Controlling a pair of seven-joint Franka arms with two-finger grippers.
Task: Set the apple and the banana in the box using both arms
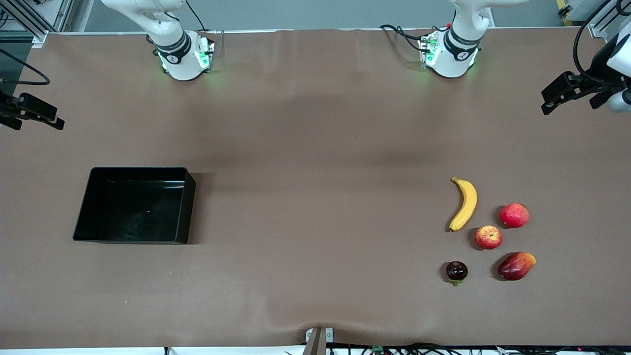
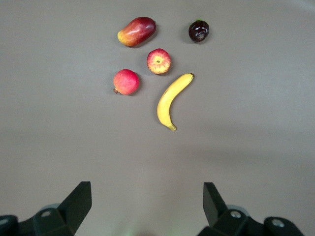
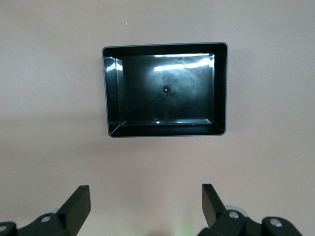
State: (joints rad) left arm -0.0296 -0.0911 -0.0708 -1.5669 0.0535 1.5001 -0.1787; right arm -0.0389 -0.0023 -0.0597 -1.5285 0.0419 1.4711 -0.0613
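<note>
The apple [image 1: 488, 237], red with pale streaks, lies on the table toward the left arm's end, beside the curved yellow banana [image 1: 465, 204]. The black box [image 1: 186, 207] stands empty toward the right arm's end. In the left wrist view my left gripper [image 2: 147, 196] is open and empty, high over bare table, apart from the fruits. In the right wrist view my right gripper [image 3: 146, 196] is open and empty, high over bare table, apart from the box [image 3: 110, 88]. Both grippers show in the front view.
A pinkish-red round fruit [image 1: 514, 215], an oblong red-orange fruit [image 1: 516, 266] and a dark round fruit [image 1: 457, 271] lie close around the apple. My black grippers hang at both table ends. Brown table [image 1: 315, 197] spreads between box and fruits.
</note>
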